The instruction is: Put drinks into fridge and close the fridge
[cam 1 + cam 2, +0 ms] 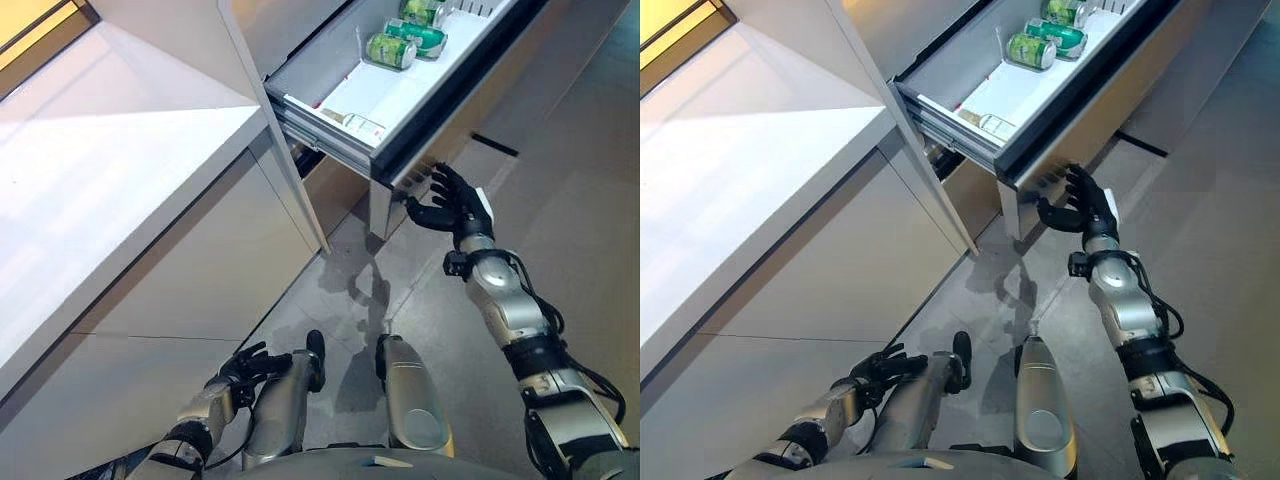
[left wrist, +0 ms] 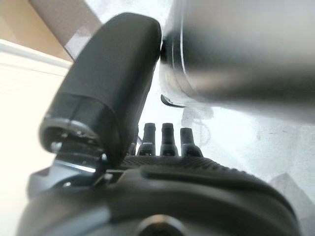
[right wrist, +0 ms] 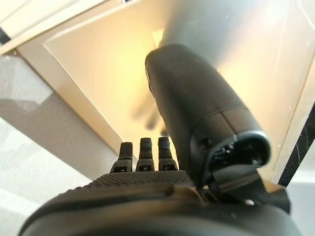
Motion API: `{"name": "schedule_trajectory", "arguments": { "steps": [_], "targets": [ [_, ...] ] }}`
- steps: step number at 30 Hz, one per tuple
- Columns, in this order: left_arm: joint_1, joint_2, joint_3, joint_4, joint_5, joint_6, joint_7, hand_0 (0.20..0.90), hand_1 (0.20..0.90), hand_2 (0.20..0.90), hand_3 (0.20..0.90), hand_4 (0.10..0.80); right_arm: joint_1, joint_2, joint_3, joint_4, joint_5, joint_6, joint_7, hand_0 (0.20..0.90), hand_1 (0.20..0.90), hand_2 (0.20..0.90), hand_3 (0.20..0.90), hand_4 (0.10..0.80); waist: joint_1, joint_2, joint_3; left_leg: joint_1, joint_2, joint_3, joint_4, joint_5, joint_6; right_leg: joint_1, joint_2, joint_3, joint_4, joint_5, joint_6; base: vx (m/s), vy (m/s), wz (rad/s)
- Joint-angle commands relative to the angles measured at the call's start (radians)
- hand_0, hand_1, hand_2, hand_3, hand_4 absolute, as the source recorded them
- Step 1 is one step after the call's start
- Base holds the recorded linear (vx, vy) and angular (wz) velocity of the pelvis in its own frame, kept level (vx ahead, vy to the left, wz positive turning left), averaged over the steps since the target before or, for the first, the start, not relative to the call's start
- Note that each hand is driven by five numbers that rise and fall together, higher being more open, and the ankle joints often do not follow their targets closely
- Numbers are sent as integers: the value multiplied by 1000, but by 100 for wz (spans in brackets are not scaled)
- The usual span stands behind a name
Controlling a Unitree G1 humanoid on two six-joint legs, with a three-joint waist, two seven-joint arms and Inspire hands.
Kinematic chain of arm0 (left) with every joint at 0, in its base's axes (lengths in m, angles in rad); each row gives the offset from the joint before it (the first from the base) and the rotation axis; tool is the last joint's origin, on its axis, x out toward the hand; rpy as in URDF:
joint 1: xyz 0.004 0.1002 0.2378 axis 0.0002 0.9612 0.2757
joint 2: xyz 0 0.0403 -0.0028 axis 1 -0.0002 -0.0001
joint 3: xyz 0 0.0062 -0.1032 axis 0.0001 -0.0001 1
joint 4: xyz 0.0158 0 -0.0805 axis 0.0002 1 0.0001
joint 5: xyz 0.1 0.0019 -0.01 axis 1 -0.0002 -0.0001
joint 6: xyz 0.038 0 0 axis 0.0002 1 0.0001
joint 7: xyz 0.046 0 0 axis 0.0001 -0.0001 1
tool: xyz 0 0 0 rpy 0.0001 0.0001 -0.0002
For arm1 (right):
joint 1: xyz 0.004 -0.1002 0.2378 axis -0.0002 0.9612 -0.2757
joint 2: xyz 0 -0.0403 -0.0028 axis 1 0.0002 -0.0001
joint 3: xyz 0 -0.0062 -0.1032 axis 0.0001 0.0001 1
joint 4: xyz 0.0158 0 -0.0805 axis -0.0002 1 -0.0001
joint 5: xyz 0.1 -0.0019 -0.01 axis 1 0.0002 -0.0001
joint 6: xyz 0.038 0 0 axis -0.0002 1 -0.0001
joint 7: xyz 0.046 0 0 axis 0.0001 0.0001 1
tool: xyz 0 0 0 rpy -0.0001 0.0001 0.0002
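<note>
Because the green cans (image 1: 405,42) already lay inside the fridge drawer (image 1: 420,130), the right hand (image 1: 455,205) reached open-fingered toward its front, probably to push, while the left hand (image 1: 245,365) hung relaxed.

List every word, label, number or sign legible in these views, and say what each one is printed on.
None can be read.
Green cans lying in the open fridge drawer: printed designs, too small and blurred to read.
White label strip on the drawer's front inner edge: dark marks, too small to read.
Drawer front by the right robot hand, white counter, left robot hand: no text visible.
</note>
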Motion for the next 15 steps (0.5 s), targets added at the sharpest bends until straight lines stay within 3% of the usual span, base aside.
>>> {"name": "schedule_trajectory", "arguments": {
  "steps": [1, 15],
  "targets": [
    [17, 21, -51, -19, -26, 15, 25, 900, 900, 900, 900, 800, -221, 112, 164, -99, 3, -76, 89, 900, 900, 900, 900, 800, 81, -19, -13, 36, -66, 45, 71, -93, 81, 74, 16, -26, -109, 76, -32, 14, 8, -5],
    [13, 5, -112, -4, -61, -14, -22, 900, 900, 900, 900, 800, -445, 250, 337, 1, 3, 2, 62, 900, 900, 900, 900, 800, 129, 54, -12, 49, -77, 50, 54, -49, 57, 95, -15, -44, -139, 82, -41, -2, 16, 4]
  ]
}}
